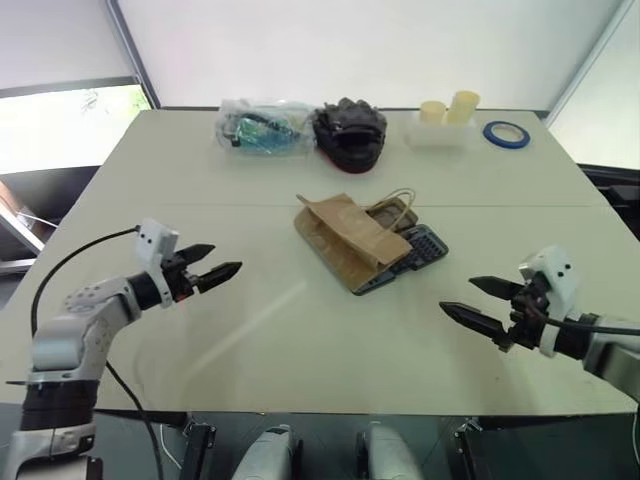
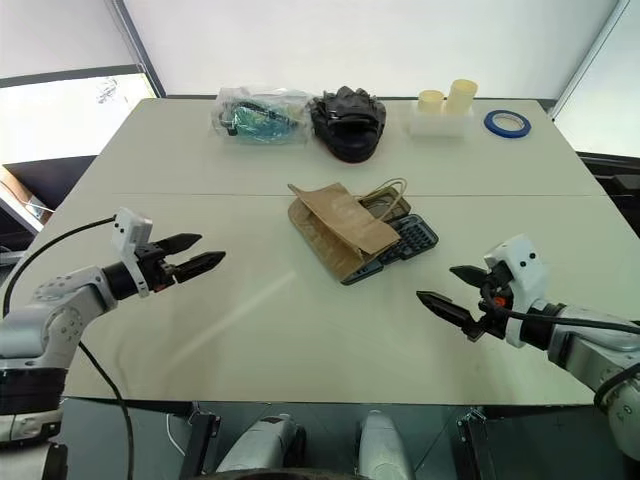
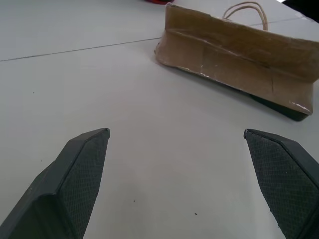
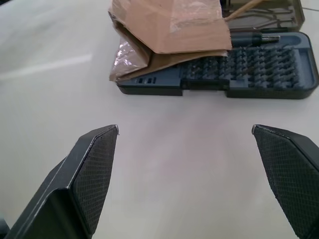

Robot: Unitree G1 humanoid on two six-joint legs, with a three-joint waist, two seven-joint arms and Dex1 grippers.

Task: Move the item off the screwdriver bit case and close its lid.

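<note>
A creased brown paper bag, the item [image 1: 348,238], lies across the open screwdriver bit case [image 1: 422,250] in the middle of the table, with its twine handles over the far side. In the right wrist view the case's rows of bits [image 4: 259,64] show beside the bag [image 4: 169,25], and the smoky lid [image 4: 286,12] lies flat open behind the tray. My left gripper [image 1: 226,262] hovers open to the left of the bag, pointing at it. My right gripper [image 1: 457,296] hovers open in front of and to the right of the case. Neither touches anything.
Along the table's far edge sit a clear plastic bag of parts [image 1: 262,127], a black bundle of gloves [image 1: 350,135], pale yellow cylinders on a white box [image 1: 443,118] and a blue tape roll [image 1: 506,134]. Bare tabletop [image 1: 300,330] lies between the grippers.
</note>
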